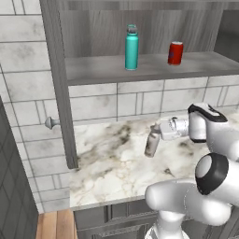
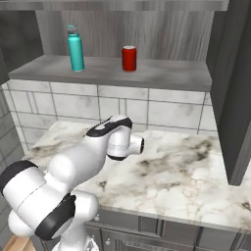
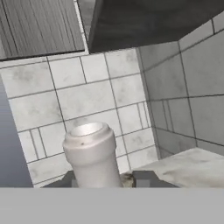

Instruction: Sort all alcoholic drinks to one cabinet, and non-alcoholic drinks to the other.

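Partly hidden, the gripper [image 1: 154, 135] shows best from the left base camera, where its tips disappear behind the neck of a slim pale beige-white bottle [image 1: 151, 144] standing on the marbled counter [image 1: 107, 163]. In the right base view the arm's own white wrist covers both the fingers and that bottle. The hand camera looks along the bottle's neck: its rounded pale top [image 3: 91, 151] sits right between the two dark finger tips [image 3: 146, 178], whose lower parts are cut off at the bottom of that view, so actual contact with the pads is hard to confirm. The jaws stand open on either side of the neck, and do not appear to be clamped on it.

Above the counter, an open wall cabinet [image 1: 58, 84] of grey wood grain has its door swung out at the left of the left base view, with a small round knob [image 1: 50, 123] on it. On the cabinet's grey shelf [image 2: 162, 73] stand two drinks, well apart: a tall teal bottle [image 1: 131, 47] with a screw cap, and a short red soda can [image 1: 175, 53] to its right. Both are upright. Another dark door [image 2: 234, 93] hangs at the right edge of the right base view. Pale tiles [image 2: 122, 105] line the wall beneath the shelf.
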You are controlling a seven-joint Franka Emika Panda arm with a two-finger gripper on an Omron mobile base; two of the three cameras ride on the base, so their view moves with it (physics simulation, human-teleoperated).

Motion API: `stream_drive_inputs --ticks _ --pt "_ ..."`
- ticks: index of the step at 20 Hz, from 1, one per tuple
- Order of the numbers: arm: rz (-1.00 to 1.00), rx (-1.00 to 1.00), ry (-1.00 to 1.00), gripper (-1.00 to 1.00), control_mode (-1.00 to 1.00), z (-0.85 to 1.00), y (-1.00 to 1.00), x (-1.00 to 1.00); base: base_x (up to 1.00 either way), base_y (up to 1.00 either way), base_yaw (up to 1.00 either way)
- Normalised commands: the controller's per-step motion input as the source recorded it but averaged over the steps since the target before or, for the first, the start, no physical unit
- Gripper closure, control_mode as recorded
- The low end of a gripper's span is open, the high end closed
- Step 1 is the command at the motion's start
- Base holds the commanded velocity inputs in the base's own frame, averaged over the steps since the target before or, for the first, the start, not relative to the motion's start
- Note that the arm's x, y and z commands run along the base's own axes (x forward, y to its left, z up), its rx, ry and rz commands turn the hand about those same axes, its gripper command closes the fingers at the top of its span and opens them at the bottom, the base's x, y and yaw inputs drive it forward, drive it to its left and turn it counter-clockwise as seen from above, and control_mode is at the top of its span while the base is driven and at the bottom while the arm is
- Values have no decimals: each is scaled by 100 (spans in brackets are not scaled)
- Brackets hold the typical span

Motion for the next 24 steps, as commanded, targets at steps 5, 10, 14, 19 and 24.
stream_drive_inputs --ticks 5,10,14,19,24 --pt "-8 0 -16 100 -100 100 0 -72 0 0 0" --pt "-13 -2 -2 100 -100 91 0 -77 0 0 0" --pt "-17 -10 0 100 -100 68 0 -80 0 0 0" --pt "-21 -11 11 100 -100 54 0 -72 0 0 0" --pt "-21 -5 20 100 -100 55 0 -51 0 0 0"
